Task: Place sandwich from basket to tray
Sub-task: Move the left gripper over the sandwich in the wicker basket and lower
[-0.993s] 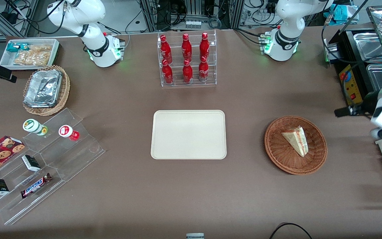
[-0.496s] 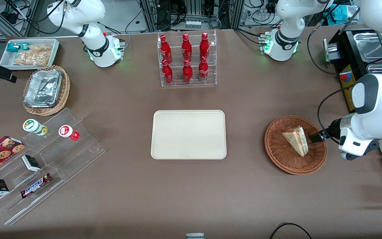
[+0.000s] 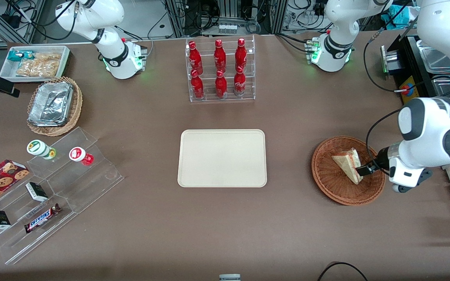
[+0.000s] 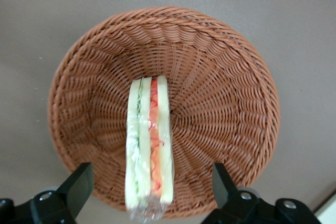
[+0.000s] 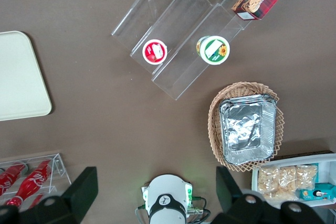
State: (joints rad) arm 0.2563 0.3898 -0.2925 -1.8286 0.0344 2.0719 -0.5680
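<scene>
Hand (image 4: 149, 190) spread wide, apparently still above sandwich (image 4: 149, 148) untouched.

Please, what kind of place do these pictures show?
Probably a robotics lab staged like a snack shop: a rack of red bottles, a Snickers bar on clear steps, cables around. The tool hangs open above the sandwich in the basket.

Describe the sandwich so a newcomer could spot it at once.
Find the cream tray at the table's middle, then look toward the working arm's end for the round reddish-brown basket. The sandwich lies in it, under the open gripper: a pale bread wedge with red-orange and green filling, the basket's only content.
</scene>
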